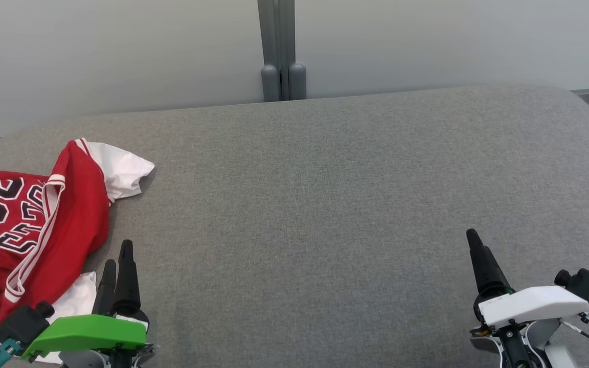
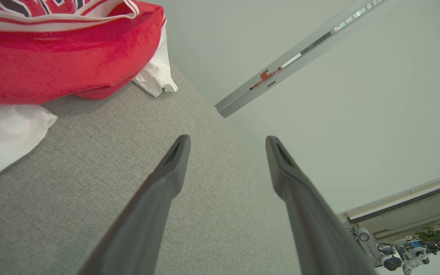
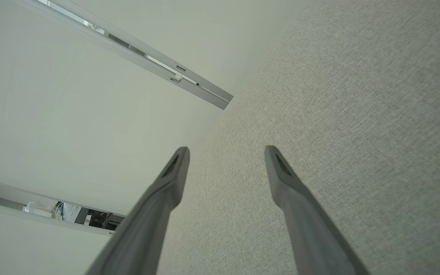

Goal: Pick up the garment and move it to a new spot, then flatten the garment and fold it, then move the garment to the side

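A crumpled red jersey [image 1: 39,225] with white sleeves, white striped trim and dark numbers lies at the left end of the grey padded surface [image 1: 325,194]. In the left wrist view the jersey [image 2: 63,57] bunches at the upper left. My left gripper [image 1: 118,255] stands open just right of the jersey's lower edge, close to a white sleeve, with nothing between its fingers [image 2: 174,168]. My right gripper [image 1: 473,240] is far off at the lower right, above bare fabric; in its wrist view the fingers [image 3: 285,172] are spread open and empty.
A pale wall with a grey vertical post [image 1: 279,51] runs behind the surface's far edge. The surface's rounded corners fall away at the far left and far right. The wide middle and right of the grey fabric is bare.
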Controlling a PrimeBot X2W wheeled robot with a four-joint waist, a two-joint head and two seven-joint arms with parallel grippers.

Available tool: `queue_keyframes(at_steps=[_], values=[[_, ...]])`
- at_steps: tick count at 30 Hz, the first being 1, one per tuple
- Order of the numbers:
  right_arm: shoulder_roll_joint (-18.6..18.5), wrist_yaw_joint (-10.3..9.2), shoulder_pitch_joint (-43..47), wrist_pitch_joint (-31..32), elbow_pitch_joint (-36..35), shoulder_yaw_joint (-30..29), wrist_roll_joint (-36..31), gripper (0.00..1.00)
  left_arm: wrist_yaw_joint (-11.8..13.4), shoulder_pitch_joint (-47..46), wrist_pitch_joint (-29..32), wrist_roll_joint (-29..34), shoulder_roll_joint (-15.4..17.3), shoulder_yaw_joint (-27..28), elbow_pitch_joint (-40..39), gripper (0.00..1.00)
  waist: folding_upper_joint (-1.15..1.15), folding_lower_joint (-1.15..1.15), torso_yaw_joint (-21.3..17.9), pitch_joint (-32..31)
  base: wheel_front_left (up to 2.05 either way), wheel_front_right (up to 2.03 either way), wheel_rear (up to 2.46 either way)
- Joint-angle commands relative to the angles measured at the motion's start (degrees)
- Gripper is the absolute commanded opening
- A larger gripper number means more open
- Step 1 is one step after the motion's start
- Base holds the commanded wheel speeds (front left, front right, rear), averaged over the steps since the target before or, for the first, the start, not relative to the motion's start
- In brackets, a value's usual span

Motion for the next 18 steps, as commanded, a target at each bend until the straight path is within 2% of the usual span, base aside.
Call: queue_keyframes(at_steps=[1,8,18], values=[[-0.3,0.01,-0.1,-0.6,-0.9,0.7,-2.8,1.00,0.6,-0.3,-0.6,3.2,0.4,-0.6,-1.5,1.00,0.00,0.00,0.0,0.0,0.00,0.00,0.00],[-0.3,0.01,0.7,-2.1,-1.5,2.5,-10.0,1.00,3.7,0.6,-2.1,11.2,1.5,-3.6,-2.5,1.00,0.00,0.00,0.1,-0.2,0.00,0.00,0.00],[-0.4,0.02,0.8,-3.9,-2.0,4.7,-17.0,1.00,8.0,1.2,-3.9,18.4,2.9,-6.9,-3.8,1.00,0.00,0.00,0.0,-0.1,0.00,0.00,0.00]])
